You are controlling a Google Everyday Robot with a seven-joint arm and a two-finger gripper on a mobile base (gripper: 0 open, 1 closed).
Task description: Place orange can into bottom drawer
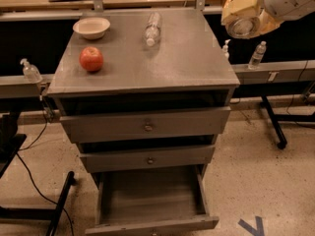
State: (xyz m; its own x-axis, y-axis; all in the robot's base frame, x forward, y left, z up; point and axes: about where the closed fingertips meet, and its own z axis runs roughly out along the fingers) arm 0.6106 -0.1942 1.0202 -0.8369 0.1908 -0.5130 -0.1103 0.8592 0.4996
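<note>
Cabinet top [187, 68]: bowl [91, 27] at rear left, apple [91, 59] just before it, water bottle [152, 28] lying at rear centre; gripper [241, 19], clasping the orange can [242, 28], aloft beyond the right rear corner; bottom drawer [150, 195] pulled out in front, beneath two upper drawers [147, 126].

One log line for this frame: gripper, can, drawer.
gripper: shut on orange can, held up to the right of cabinet | bottom drawer: open | placement: not yet done
</note>
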